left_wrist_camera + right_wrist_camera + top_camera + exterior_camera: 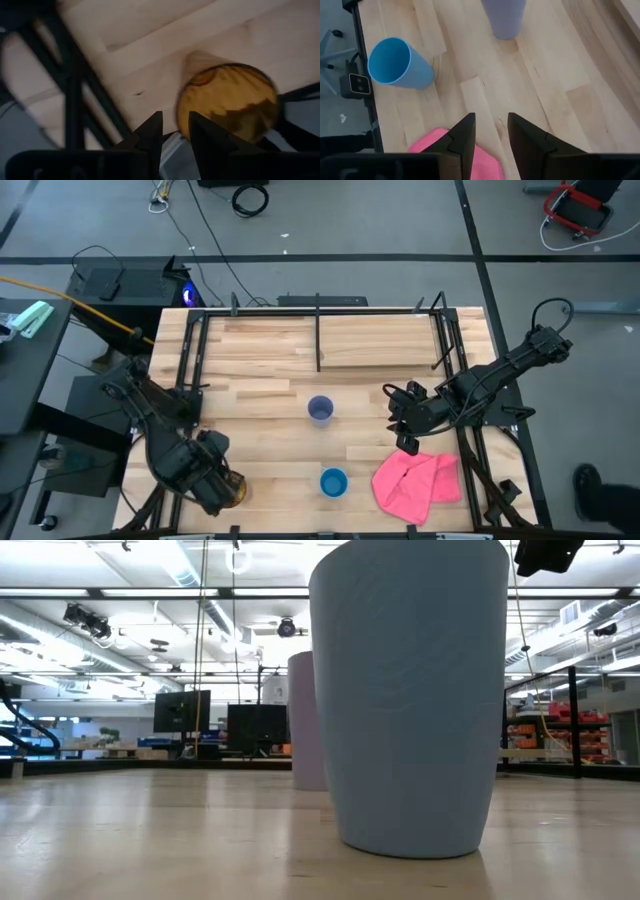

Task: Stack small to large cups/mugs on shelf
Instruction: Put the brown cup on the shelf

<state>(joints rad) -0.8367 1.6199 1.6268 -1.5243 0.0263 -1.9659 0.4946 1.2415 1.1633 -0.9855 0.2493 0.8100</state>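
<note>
The amber cup [232, 490] stood at the table's [260, 350] front-left corner, well apart from the lavender cup [320, 410] and the blue cup [333, 482]. The left tool [175, 131] hung over the amber cup's rim, fingers slightly spread, pinching nothing. Descending off-centre could tip the cup off the edge. The right tool [491, 131], spread and empty, waited above the pink cloth [418, 484].

No readable text, label, brand, number or sign is showing on anything in these views.
</note>
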